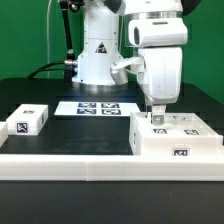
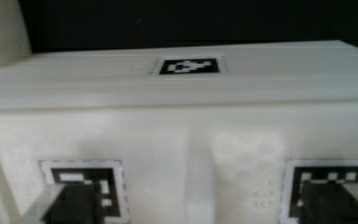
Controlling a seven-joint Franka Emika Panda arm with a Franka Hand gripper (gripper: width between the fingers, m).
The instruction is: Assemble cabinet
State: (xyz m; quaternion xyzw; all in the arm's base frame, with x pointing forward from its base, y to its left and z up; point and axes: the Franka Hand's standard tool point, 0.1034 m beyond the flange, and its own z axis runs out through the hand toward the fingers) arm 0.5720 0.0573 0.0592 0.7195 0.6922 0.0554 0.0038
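The cabinet [image 1: 176,140], a large white box-shaped body with small black-and-white tags, lies on the table at the exterior view's right. My gripper [image 1: 157,118] points straight down at the left part of its top, just above or touching it. In the wrist view the cabinet [image 2: 176,115] fills the picture, with one tag on its far face and two tags near me. My gripper [image 2: 197,208] is open. Its dark fingertips [image 2: 69,206] stand wide apart in front of the two near tags, with white cabinet surface between them. I cannot tell whether they touch it.
A small white tagged block [image 1: 27,121] lies at the exterior view's left. The marker board [image 1: 98,107] lies flat at the middle back, in front of the arm's base [image 1: 95,55]. A white ledge [image 1: 65,161] runs along the table's front.
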